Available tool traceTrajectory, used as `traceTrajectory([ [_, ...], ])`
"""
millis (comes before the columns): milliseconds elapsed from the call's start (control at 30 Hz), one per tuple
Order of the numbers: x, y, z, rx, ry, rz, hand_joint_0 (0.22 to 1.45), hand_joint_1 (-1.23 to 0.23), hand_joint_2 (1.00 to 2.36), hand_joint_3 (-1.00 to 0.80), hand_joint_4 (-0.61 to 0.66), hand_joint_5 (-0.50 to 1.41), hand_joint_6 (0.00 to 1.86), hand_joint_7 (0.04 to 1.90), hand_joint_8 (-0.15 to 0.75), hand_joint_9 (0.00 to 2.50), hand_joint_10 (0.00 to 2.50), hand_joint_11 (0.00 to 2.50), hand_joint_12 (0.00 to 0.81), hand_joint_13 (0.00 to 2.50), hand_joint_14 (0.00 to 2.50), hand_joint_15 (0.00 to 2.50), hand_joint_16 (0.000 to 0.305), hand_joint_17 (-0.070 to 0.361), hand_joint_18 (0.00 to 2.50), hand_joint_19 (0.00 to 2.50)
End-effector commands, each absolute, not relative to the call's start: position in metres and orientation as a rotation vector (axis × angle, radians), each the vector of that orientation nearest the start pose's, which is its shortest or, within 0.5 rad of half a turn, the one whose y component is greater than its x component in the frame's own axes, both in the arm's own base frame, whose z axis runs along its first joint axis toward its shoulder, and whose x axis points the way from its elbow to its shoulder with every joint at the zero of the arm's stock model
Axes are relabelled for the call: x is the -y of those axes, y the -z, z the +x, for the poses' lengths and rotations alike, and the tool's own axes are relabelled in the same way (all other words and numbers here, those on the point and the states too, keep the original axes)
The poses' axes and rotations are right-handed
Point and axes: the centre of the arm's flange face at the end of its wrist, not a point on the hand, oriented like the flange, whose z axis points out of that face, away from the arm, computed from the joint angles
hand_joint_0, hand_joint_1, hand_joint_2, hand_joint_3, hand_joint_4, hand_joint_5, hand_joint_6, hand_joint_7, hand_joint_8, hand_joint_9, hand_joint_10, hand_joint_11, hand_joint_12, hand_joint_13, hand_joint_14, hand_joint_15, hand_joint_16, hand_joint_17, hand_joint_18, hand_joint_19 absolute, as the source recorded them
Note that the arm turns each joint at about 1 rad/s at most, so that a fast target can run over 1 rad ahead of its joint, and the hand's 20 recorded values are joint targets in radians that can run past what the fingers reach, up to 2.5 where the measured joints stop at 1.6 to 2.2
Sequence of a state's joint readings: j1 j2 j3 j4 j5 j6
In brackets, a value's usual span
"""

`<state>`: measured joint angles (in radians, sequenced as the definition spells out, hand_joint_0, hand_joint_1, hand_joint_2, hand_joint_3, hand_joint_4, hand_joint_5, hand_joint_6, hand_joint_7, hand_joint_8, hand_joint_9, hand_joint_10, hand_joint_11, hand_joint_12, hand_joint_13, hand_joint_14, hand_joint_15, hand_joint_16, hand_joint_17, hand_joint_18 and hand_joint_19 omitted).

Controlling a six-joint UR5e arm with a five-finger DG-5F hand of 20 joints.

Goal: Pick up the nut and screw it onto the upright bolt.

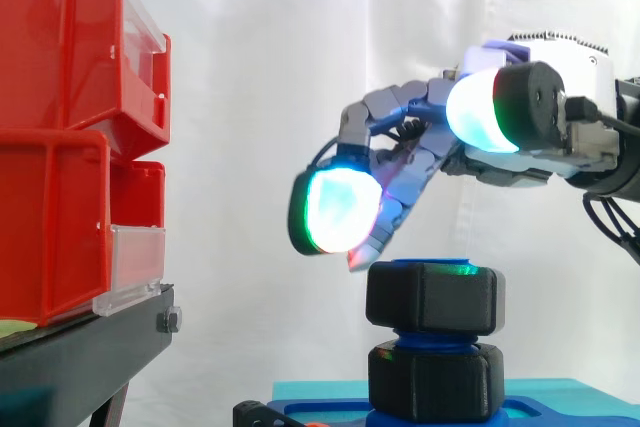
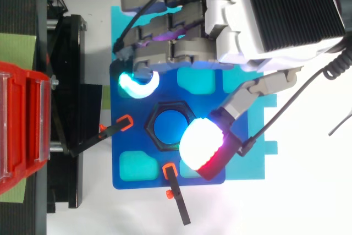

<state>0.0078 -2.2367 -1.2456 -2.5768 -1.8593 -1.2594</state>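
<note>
A black hex nut [image 1: 432,299] sits on top of the upright blue bolt [image 2: 169,126], level, above a second black hex piece [image 1: 432,379] at the bolt's foot. From above, the nut [image 2: 165,106] rings the bolt's blue end. My hand [image 1: 430,147] hovers just over the nut, coming in from the right with its fingers spread and gently bent. One glowing fingertip [image 1: 335,212] hangs left of the nut's top and another pad [image 2: 201,142] lies beside its rim. Nothing is between the fingers, and a small gap separates them from the nut.
The bolt stands on a blue base plate [image 2: 132,141] lying on a teal mat [image 2: 118,26]. Two black clamps with orange tips [image 2: 125,122] [image 2: 169,170] point at the nut. Red bins [image 1: 60,147] on a black stand [image 1: 90,357] rise at the left.
</note>
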Motion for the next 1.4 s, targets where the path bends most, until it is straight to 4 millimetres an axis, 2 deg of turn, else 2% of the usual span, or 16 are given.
traceTrajectory([
  [0, 0.092, -0.293, 0.751, -1.360, -0.467, -0.047, 0.51, -0.23, 1.00, -0.50, 0.25, -0.09, 0.50, 0.80, 0.255, 0.93, 0.00, 0.00, 0.240, 0.67, 0.00, 0.00, 0.023, 0.052, 0.32, 0.00],
  [100, 0.088, -0.293, 0.751, -1.360, -0.472, -0.051, 0.50, -0.21, 1.00, -0.50, 0.23, -0.11, 0.50, 0.72, 0.239, 0.84, 0.00, 0.00, 0.252, 0.59, 0.00, 0.00, 0.026, 0.058, 0.24, 0.00],
  [167, 0.081, -0.292, 0.752, -1.365, -0.478, -0.056, 0.49, -0.18, 1.00, -0.50, 0.21, -0.11, 0.50, 0.65, 0.208, 0.70, 0.00, 0.00, 0.267, 0.37, 0.00, 0.00, 0.027, 0.062, 0.02, 0.00],
  [300, 0.071, -0.291, 0.752, -1.374, -0.486, -0.059, 0.48, -0.12, 1.00, -0.50, 0.20, -0.12, 0.50, 0.61, 0.180, 0.51, 0.00, 0.00, 0.298, 0.13, 0.00, 0.00, 0.034, 0.075, 0.00, 0.00],
  [400, 0.066, -0.290, 0.752, -1.385, -0.493, -0.062, 0.47, -0.10, 1.00, -0.50, 0.19, -0.13, 0.50, 0.61, 0.170, 0.41, 0.00, 0.00, 0.304, 0.07, 0.00, 0.00, 0.035, 0.080, 0.00, 0.00],
  [700, 0.063, -0.285, 0.749, -1.424, -0.496, -0.057, 0.47, -0.10, 1.00, -0.50, 0.20, -0.14, 0.50, 0.61, 0.175, 0.38, 0.00, 0.00, 0.301, 0.08, 0.00, 0.00, 0.037, 0.083, 0.00, 0.00],
  [1100, 0.065, -0.276, 0.742, -1.503, -0.499, -0.042, 0.48, -0.13, 1.00, -0.50, 0.22, -0.13, 0.50, 0.67, 0.198, 0.46, 0.00, 0.00, 0.286, 0.20, 0.00, 0.00, 0.032, 0.071, 0.00, 0.00],
  [1200, 0.068, -0.276, 0.741, -1.508, -0.496, -0.037, 0.49, -0.17, 1.00, -0.50, 0.23, -0.10, 0.50, 0.75, 0.208, 0.51, 0.00, 0.00, 0.278, 0.25, 0.00, 0.00, 0.029, 0.066, 0.00, 0.00],
  [1367, 0.074, -0.275, 0.739, -1.519, -0.490, -0.029, 0.50, -0.21, 1.00, -0.50, 0.25, -0.06, 0.50, 1.05, 0.226, 0.62, 0.00, 0.00, 0.257, 0.32, 0.00, 0.00, 0.025, 0.057, 0.00, 0.00],
])
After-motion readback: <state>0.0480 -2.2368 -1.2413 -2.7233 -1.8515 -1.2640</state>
